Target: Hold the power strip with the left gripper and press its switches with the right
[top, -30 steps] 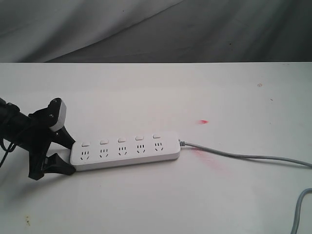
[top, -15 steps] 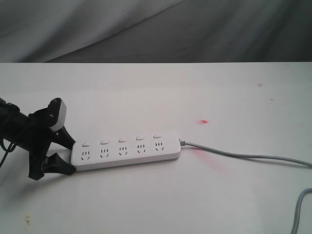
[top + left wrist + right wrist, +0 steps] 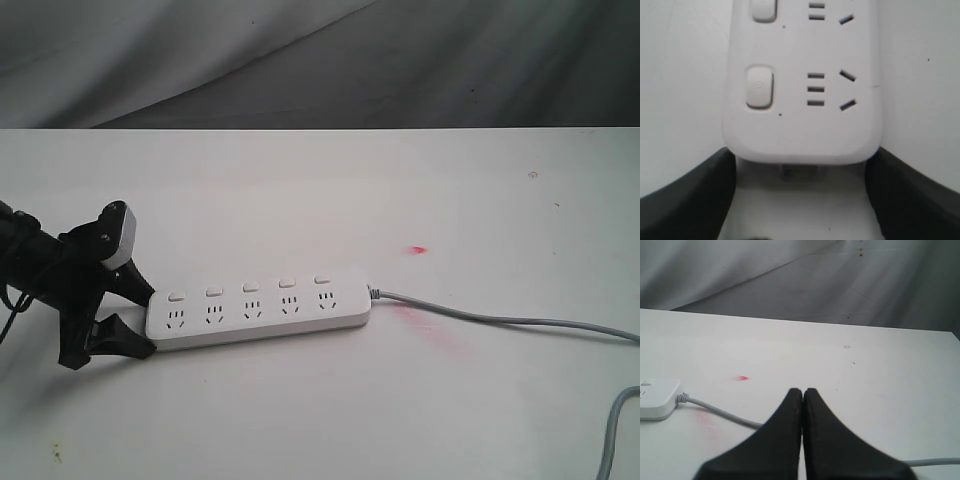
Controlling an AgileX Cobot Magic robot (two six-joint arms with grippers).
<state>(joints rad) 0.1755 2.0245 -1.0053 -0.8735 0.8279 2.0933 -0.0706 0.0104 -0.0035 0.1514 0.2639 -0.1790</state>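
Fingers [image 3: 128, 338] of left gripper [image 3: 150, 322] still clamp power strip [image 3: 260, 308] (unmoved).

strip [image 3: 257, 310] lies on table [image 3: 320, 190], left of centre. Its left end sits in left gripper [image 3: 150, 322]; cord [image 3: 500, 321] runs right.

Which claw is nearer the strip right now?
Left. The left claw holds the strip by its cordless end, a finger on each side. The right claw, shut, sits well off beyond the cord end.
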